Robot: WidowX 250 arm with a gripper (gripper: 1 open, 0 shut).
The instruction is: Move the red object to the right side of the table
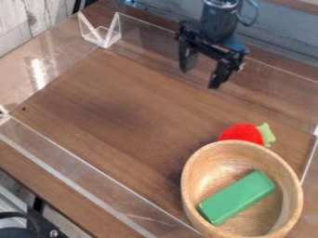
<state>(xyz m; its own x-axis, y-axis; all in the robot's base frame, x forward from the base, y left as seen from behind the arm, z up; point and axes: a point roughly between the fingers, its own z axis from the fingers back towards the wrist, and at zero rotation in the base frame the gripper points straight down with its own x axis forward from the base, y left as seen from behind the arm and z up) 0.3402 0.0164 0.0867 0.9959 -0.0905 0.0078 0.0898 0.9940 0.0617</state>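
Observation:
The red object is a small round toy fruit with a yellow-green tip. It rests on the dark wood table near the right edge, touching the rim of a wooden bowl. My gripper hangs open over the far middle of the table, well up and left of the red object, with nothing between its black fingers.
The wooden bowl at the front right holds a green rectangular block. Low clear acrylic walls border the tabletop. A clear folded acrylic piece stands at the far left corner.

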